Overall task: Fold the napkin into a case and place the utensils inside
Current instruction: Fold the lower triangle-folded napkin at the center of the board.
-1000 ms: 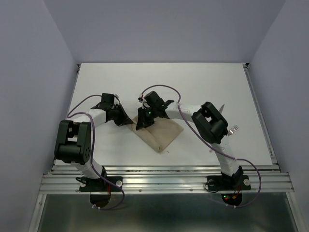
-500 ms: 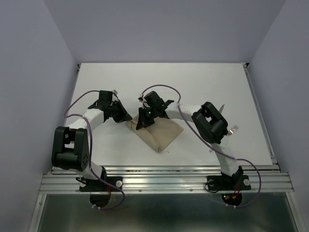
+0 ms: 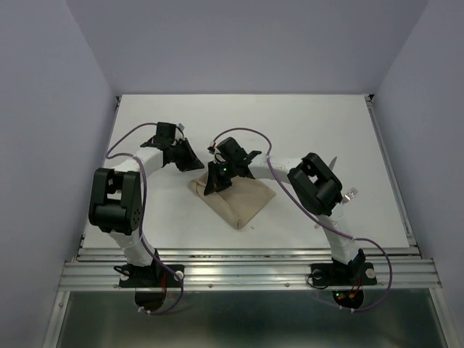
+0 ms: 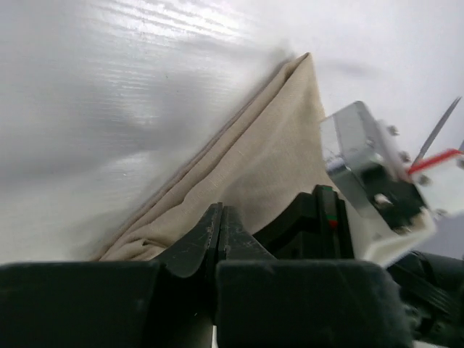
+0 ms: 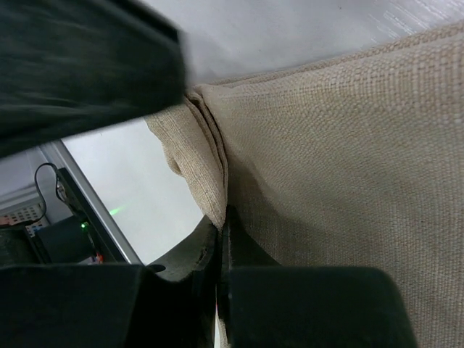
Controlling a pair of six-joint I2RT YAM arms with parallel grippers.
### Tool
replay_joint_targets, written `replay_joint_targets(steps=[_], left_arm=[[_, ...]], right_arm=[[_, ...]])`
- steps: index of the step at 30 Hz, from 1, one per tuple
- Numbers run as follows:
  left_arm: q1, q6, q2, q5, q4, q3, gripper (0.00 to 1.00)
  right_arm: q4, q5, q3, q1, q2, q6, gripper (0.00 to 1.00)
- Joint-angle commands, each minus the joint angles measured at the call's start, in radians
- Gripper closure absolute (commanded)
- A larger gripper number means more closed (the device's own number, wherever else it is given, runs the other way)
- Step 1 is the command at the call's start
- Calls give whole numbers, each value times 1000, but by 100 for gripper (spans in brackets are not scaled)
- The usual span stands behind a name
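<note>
Probably best to pinch the soft, floppy napkin (image 3: 243, 199) by its layered far-left corner, right gripper (image 3: 212, 187) clamped there, left gripper (image 3: 190, 161) clenched seemingly empty just beyond, thin slippery-looking utensils (image 3: 351, 193) well to napkin's right.

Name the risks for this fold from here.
The right gripper is shut on the layered edge of the beige-tan cloth napkin; pulling may drag the whole stack or loosen its folds. The silvery-tined fork lies beside the right arm's elbow, which might knock it when swinging.
</note>
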Motion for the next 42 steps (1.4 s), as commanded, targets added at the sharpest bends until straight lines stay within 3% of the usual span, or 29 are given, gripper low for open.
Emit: replay_joint_targets(steps=[1,14,29,42], left_arm=[[-26,32,65,56,-19,47,94],[-37,52,166,-18,-42,39,98],[-37,61,157,-40,-65,48,98],[-26,49,-73,0,-82,114,85]], right_arm=[[47,-18,8,8,-14,3,99],[43,0,-1,8,-52,-3,99],[43,9,-40,-29,-111,-20,99],[46,-11,-31,-38,-94,-15,99]])
